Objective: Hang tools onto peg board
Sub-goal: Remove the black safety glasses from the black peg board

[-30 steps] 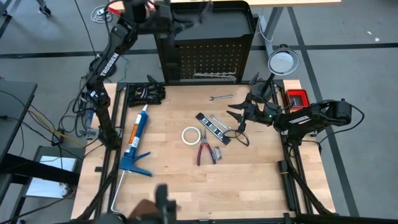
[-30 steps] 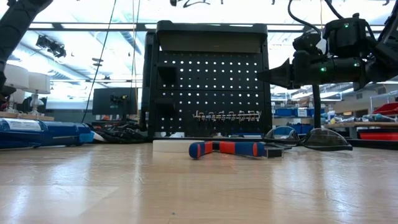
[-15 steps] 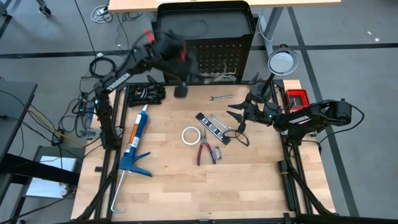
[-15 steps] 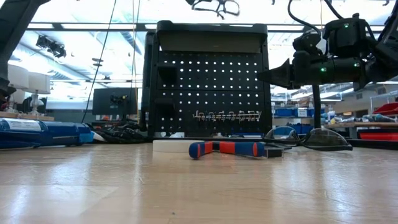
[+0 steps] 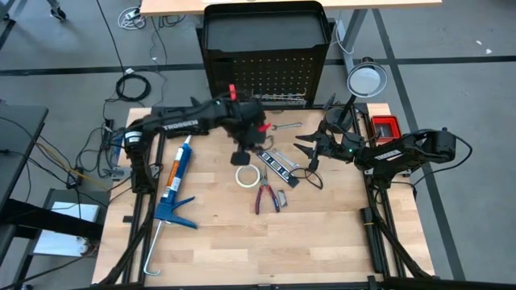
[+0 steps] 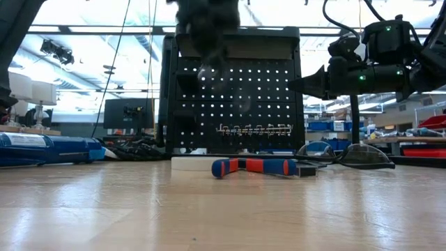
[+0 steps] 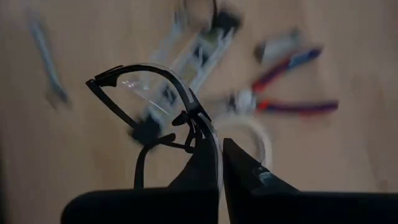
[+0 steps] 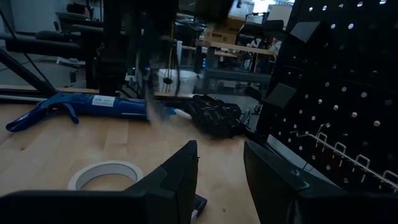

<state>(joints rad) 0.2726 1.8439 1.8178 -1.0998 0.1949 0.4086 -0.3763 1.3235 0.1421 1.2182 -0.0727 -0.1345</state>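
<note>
Safety glasses (image 7: 149, 102) in left gripper (image 7: 221, 163)

Robotics lab: workbenches (image 8: 236, 53), monitor (image 6: 129, 113), cables (image 5: 133, 83).

My low view shows the left gripper (image 6: 206, 31) only as a dark smear in front of the peg board (image 6: 237, 97). In my left wrist view the pliers (image 7: 292, 84) and wrench (image 7: 46, 59) beyond the glasses (image 7: 155, 102) are blurred.
</note>
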